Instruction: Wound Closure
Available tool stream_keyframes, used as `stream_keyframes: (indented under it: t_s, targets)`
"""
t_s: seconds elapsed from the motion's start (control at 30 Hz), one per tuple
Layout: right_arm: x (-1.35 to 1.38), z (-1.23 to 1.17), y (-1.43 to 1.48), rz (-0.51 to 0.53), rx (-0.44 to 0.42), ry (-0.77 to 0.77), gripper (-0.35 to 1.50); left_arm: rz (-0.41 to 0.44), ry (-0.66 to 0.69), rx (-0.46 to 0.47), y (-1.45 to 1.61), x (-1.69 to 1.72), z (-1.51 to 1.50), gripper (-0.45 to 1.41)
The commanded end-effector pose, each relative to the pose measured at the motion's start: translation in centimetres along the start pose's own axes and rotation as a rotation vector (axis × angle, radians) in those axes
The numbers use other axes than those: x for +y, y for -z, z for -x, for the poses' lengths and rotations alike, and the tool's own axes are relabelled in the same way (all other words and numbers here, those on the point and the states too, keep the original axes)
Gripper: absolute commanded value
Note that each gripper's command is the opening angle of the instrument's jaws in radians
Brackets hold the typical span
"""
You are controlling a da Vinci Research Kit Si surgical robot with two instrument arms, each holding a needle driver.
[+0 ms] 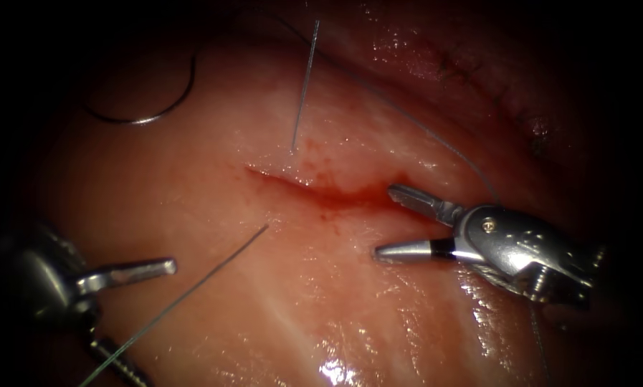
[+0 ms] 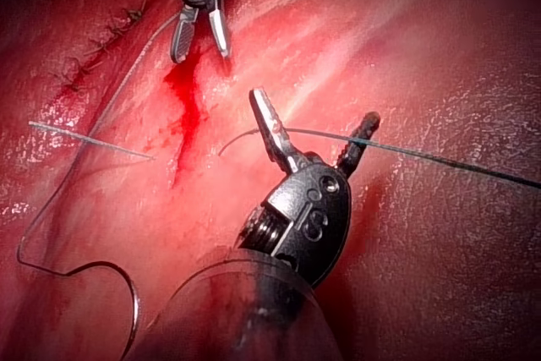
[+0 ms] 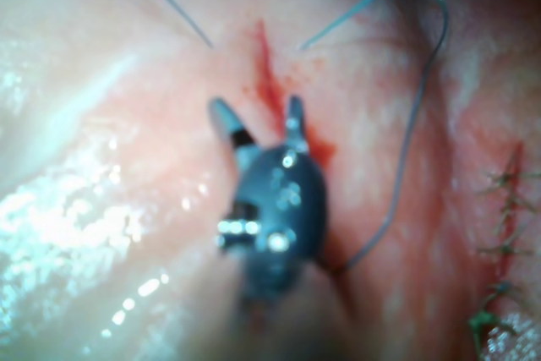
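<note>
The cut (image 1: 314,192) runs across the middle of the tissue (image 1: 278,308), wet with red fluid. The curved needle (image 1: 149,115) lies free on the tissue, up and to the left of the cut, also seen as needle (image 2: 127,293). Thread (image 1: 303,86) enters the tissue just beyond the cut; another strand (image 1: 192,287) leaves on the near side and runs lower left. My right tool (image 1: 383,221) stands open at the cut's right end, holding nothing. My left tool (image 2: 313,106) is open, lower left of the cut, with the thread (image 2: 423,154) lying across its jaws.
An older stitched wound (image 1: 493,86) lies at the upper right, seen too as dark stitches (image 3: 503,209). A thin strand of thread (image 1: 421,132) arcs over the tissue from the top toward the right tool.
</note>
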Motion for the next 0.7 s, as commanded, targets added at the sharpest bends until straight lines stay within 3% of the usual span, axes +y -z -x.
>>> stream_keyframes:
  t_s: [0.03,0.2,0.3,0.7]
  targets:
    - [-0.04,0.05,-0.07,-0.004,0.001,-0.002,1.23,0.007,0.003,0.008,-0.06,0.07,0.06,0.74]
    - [-0.05,0.06,-0.06,-0.004,0.001,0.000,1.23,0.018,0.002,0.023,-0.02,0.09,0.02,0.59]
    - [-0.06,0.07,-0.05,-0.005,0.001,0.000,1.23,0.030,0.001,0.040,-0.01,0.10,0.00,-0.45]
    - [-0.21,-0.09,0.02,-0.004,-0.016,0.010,1.14,-0.006,0.045,0.014,-0.15,-0.28,0.33,-0.45]
